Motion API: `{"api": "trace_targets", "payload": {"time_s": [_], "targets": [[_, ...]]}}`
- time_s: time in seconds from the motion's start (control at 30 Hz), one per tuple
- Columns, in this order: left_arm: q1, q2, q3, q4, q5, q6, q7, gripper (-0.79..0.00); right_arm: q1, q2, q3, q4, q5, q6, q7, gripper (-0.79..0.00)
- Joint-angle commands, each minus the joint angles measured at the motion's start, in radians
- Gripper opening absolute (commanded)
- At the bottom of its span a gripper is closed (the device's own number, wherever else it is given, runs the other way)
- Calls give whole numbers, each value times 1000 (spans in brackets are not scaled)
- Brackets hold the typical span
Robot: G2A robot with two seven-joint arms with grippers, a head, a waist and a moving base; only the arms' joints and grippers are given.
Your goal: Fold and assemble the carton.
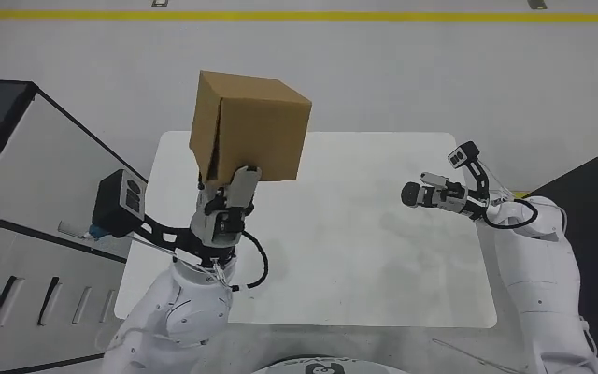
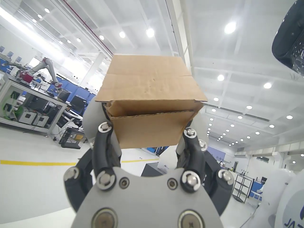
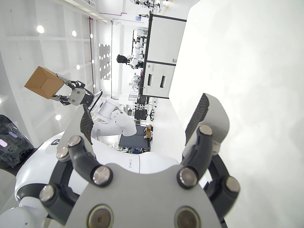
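White rounded-rectangle table (image 1: 374, 262). Brown corrugated cardboard carton (image 1: 250, 123), already box-shaped, is held aloft over the table's far left part. Left gripper (image 1: 231, 187) is clamped on its lower end, fingers either side of a flap that gapes slightly. Right gripper (image 1: 411, 194) is spread wide, empty, well apart near the right edge. Judgement: keep the carton steady; press the gaping flap flush and square, without crushing the walls.

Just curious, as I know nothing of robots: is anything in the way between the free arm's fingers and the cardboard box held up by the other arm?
Nothing visible. The left gripper holds the carton raised above the table; the right gripper, fingers open, hangs apart, with only open air between them.
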Motion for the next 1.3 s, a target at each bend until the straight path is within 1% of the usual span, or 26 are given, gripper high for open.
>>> {"api": "trace_targets", "payload": {"time_s": [0.0,0.07,0.2,0.27,0.53,0.6,0.7,0.77,0.8,0.87,1.0,1.07,1.1,1.27], "targets": [[2,3,-22,0,96,-6,-37,-785,0,0,0,0,0,0,0,0],[3,9,-48,0,191,-40,-78,-785,0,0,0,0,0,0,0,0],[24,16,-105,6,257,-88,-104,-785,0,0,0,0,0,0,0,0],[28,19,-129,5,272,-132,-119,-785,0,0,0,0,0,0,0,0],[28,19,-128,6,269,-131,-121,-785,0,0,0,0,0,0,0,0],[21,18,-128,13,237,-140,-141,-785,0,0,0,0,0,0,0,0],[0,23,-140,34,192,-211,-232,-785,0,0,0,0,0,0,0,0],[-18,29,-149,63,153,-298,-316,-785,0,0,0,0,0,0,0,0],[-34,31,-168,77,147,-325,-337,-785,0,0,0,0,0,0,0,0],[-57,36,-179,112,105,-410,-386,-785,0,0,0,0,0,0,0,0],[-109,44,-205,185,49,-519,-462,-785,0,0,0,0,0,0,0,0],[-131,47,-196,214,13,-570,-495,-785,0,0,0,0,0,0,0,0],[-138,48,-191,224,2,-587,-512,-785,0,0,0,0,0,0,0,0],[-138,48,-191,224,2,-587,-512,-785,0,0,0,0,0,0,0,0]]}}
